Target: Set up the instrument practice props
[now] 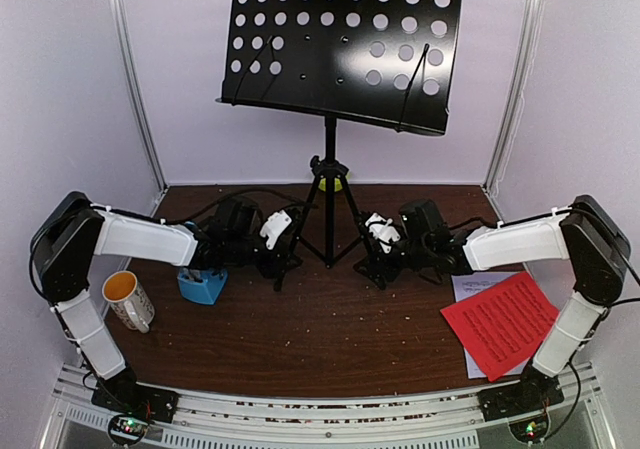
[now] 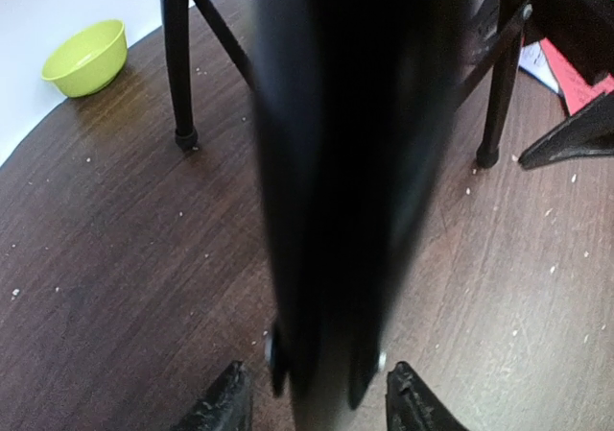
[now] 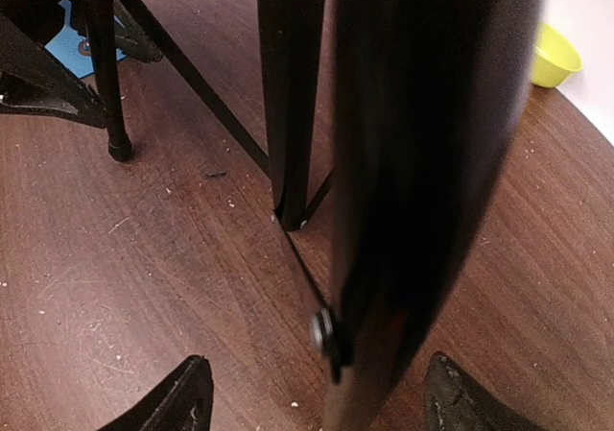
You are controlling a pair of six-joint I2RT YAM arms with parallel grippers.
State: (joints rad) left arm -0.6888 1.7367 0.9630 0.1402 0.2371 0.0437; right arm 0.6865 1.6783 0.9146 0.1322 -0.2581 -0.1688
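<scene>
Your music stand (image 1: 340,44) stands upright on its tripod at the back middle of the table (image 1: 330,339). Your left hand (image 2: 321,402) straddles one tripod leg, fingers close on either side; you cannot tell whether they pinch it. Your right hand (image 3: 317,402) is spread wide around another leg. The blue metronome (image 1: 202,284) sits just beside your left forearm, and the red sheet (image 1: 500,319) overlaps the white sheet (image 1: 468,287) by your right arm
</scene>
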